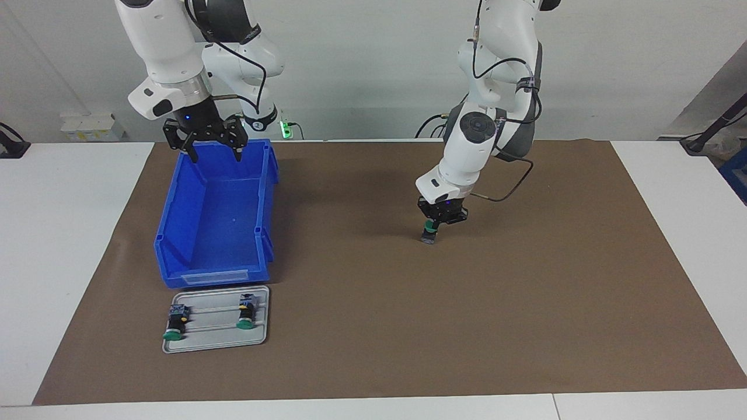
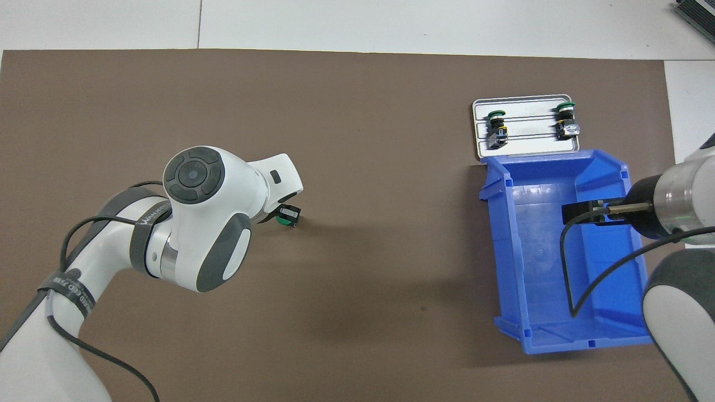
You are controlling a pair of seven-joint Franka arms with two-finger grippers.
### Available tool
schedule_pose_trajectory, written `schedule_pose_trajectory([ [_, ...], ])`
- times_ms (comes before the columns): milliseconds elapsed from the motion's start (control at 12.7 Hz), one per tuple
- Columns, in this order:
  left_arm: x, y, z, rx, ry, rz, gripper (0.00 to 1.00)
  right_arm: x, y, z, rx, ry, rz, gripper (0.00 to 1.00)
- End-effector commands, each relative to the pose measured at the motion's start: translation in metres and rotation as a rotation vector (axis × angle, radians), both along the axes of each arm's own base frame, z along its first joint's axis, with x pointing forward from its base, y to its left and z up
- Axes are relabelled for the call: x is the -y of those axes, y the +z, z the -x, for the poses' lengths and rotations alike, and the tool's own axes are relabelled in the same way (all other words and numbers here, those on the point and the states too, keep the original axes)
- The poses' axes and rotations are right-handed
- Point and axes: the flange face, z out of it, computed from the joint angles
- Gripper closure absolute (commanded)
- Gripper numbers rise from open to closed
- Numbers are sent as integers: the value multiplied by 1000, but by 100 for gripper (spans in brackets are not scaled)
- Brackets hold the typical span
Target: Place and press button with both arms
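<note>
The button (image 1: 429, 232) (image 2: 289, 215) has a round green cap, a black barrel and a grey-blue terminal block. It stands upright with the cap at the top and the block at the bottom, at or just above the brown-covered worktop (image 1: 525, 303) (image 2: 363, 139); whether the block touches the surface cannot be told. It is near the middle of the worktop, toward the left arm's end, well in from every edge. The left gripper (image 1: 437, 223) is shut just above it, not holding it.
</note>
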Motion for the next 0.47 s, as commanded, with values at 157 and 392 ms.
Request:
schedule_pose_trajectory([
  [157, 8, -23, 8, -1, -11, -24, 100, 3, 1, 5, 6, 18, -23, 1],
  [392, 7, -22, 9, -14, -10, -30, 100, 3, 2, 5, 7, 18, -22, 1],
])
